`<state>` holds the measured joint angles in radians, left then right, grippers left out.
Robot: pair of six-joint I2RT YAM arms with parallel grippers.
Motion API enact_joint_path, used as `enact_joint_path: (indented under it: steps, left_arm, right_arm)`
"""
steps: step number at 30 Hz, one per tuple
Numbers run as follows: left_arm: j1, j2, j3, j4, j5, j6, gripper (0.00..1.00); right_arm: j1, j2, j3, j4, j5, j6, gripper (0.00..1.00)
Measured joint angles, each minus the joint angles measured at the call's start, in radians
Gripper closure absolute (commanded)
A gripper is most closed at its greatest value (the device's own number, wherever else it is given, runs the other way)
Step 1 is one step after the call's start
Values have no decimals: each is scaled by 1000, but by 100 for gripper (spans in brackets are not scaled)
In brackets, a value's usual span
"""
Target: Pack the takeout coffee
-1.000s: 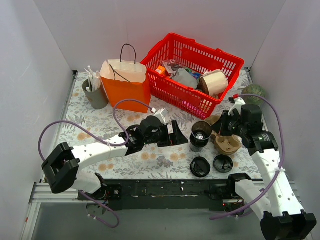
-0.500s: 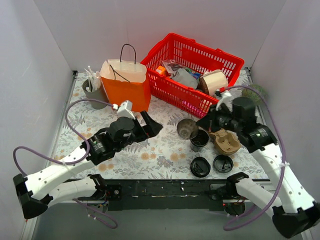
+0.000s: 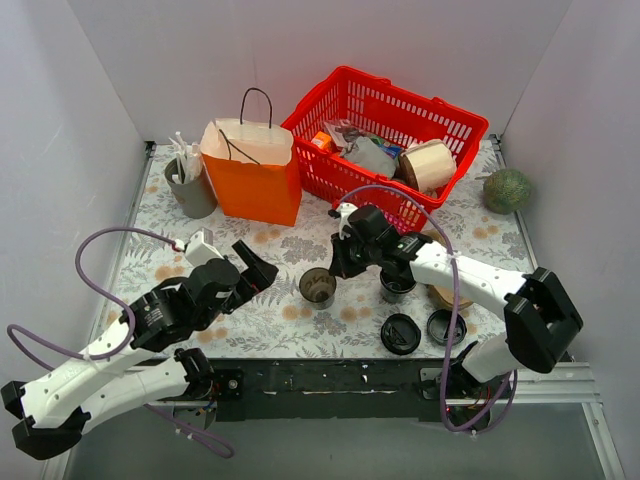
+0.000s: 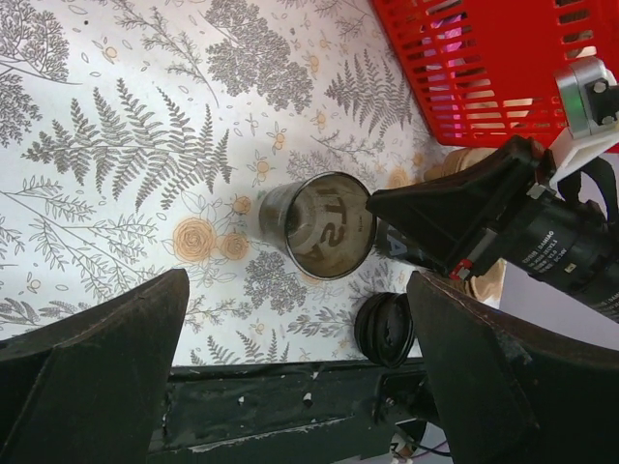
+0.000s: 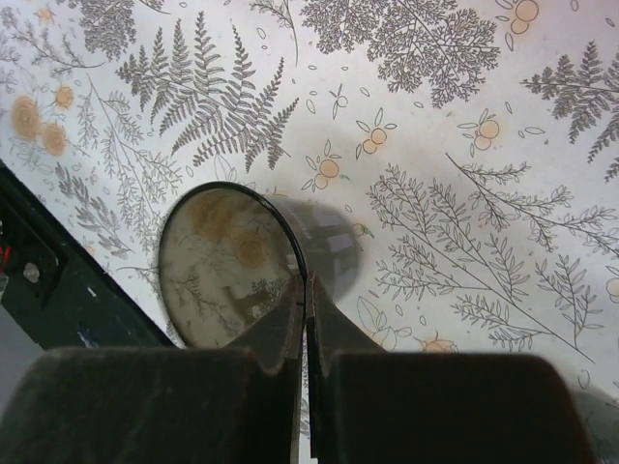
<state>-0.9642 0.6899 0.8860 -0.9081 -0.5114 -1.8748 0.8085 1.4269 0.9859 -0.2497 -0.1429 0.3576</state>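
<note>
**Ana:** At the front middle of the flowered surface, what is that open cup?

**Ben:** That's the takeout coffee cup. It is grey outside and brown inside, with no lid on it. It sits between the two arms, well in front of the orange paper bag and the red basket.

**Ana:** Who has it?

**Ben:** The right gripper. Its wrist view shows both fingers pressed together with the cup's near rim pinched between them.

**Ana:** Is the cup standing or lifted?

**Ben:** I can't tell whether its base touches the surface.

**Ana:** And the other arm?

**Ben:** The left gripper hangs to the cup's left, apart from it. Its jaws are spread wide and nothing is between them.

**Ana:** Where are the lids?

**Ben:** One black lid and a second lid lie side by side by the front edge, to the right of the cup. A black cup stands just behind them, right against the right arm.

**Ana:** Anything else?

**Ben:** A grey pot of white utensils stands left of the bag, and a green ball sits at the far right.
</note>
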Motion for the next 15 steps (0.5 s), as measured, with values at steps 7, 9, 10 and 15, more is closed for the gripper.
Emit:
enact_joint_path:
  steps: [7, 9, 10, 15]
  left_arm:
    - [0, 42, -27, -8, 3, -18, 2]
    - [0, 66, -27, -3, 8, -16, 2]
    - [0, 78, -27, 0, 12, -14, 2]
    - [0, 101, -31, 34, 39, 1, 2]
  right_arm:
    - [13, 44, -1, 67, 39, 11, 70]
    - [12, 44, -1, 74, 53, 18, 65]
    - [12, 44, -1, 74, 59, 17, 64]
    - [12, 10, -1, 43, 82, 23, 50]
